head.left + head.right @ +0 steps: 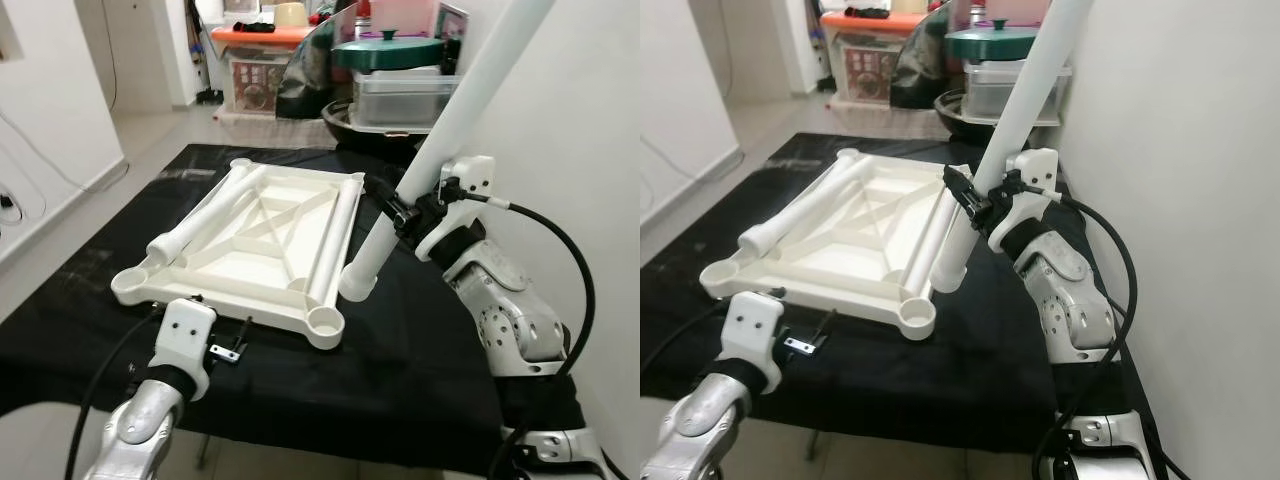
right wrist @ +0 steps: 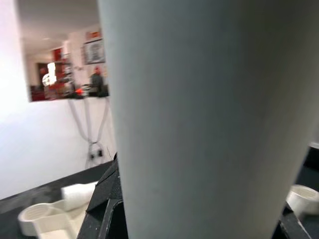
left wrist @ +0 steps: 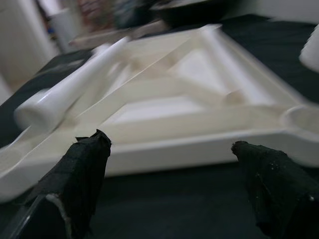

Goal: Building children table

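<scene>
The right gripper [image 1: 400, 212], at centre right of the left eye view, is closed around a white table leg [image 1: 455, 125]. The grip sits on the lower part of the leg, so the long upper section slants up toward the upper right of the frame while the lower end [image 1: 357, 282] hangs free. This hold probably leaves the lower end clear for insertion into a socket.

The left gripper [image 3: 169, 174] stands wide, holding nothing. In the left wrist view its two black fingers [image 3: 82, 167] frame the near edge of the tabletop panel [image 1: 262, 240], which lies just ahead of them and apart from them.

The tabletop panel lies underside up on the black cloth [image 1: 400, 370], at centre of the left eye view, presumably so that its corner sockets face upward. The near right corner socket [image 1: 324, 322] sits just below and left of the held leg's lower end, not touching it. Two further legs [image 1: 205, 215] lie across the panel.

Storage boxes [image 1: 400, 95] stand at the top of the frame.
</scene>
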